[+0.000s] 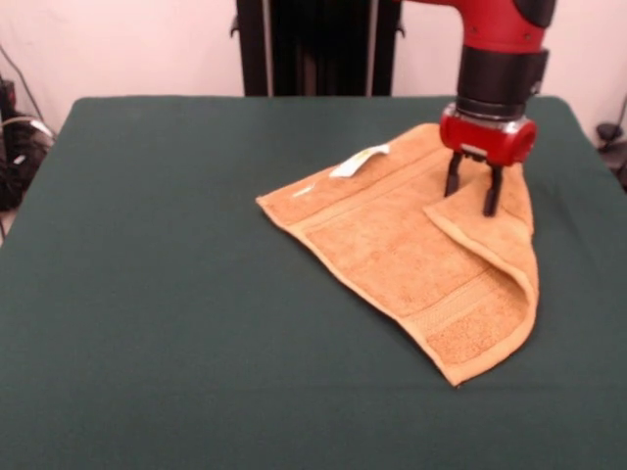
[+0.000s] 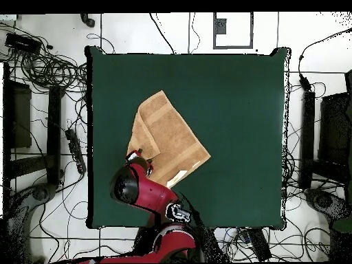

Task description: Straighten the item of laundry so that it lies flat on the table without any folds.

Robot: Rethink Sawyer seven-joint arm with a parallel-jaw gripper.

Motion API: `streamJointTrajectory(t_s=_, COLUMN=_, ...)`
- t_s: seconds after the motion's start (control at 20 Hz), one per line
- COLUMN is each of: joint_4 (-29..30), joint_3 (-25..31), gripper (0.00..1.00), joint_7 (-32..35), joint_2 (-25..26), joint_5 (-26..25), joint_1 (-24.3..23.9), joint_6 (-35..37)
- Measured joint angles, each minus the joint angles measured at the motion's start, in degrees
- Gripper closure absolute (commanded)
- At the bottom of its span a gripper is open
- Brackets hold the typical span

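The tan-orange towel (image 1: 392, 245) lies on the right half of the dark green table (image 1: 157, 294). Its right side is folded over into a flap (image 1: 490, 250) on top of the rest. A white tag (image 1: 360, 160) sticks out at its far edge. My gripper (image 1: 473, 193) hangs from the red arm over the far end of that flap, with its two black fingers (image 1: 493, 193) apart and pointing down at the cloth, nothing held. In the overhead view the towel (image 2: 172, 134) lies left of centre and the gripper (image 2: 141, 160) is over its lower left corner.
The table's right edge (image 1: 588, 196) runs some way off from the towel's fold. The black pedestal (image 1: 313, 44) stands behind the table. Cables and stands (image 2: 48, 75) lie on the floor around the table.
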Motion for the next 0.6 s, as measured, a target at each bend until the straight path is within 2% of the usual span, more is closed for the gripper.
streamJointTrajectory(t_s=0.6, joint_4=0.0, joint_3=1.1, gripper=0.0, joint_7=3.2, joint_2=-0.2, joint_5=0.2, joint_1=0.5, joint_6=-0.1)
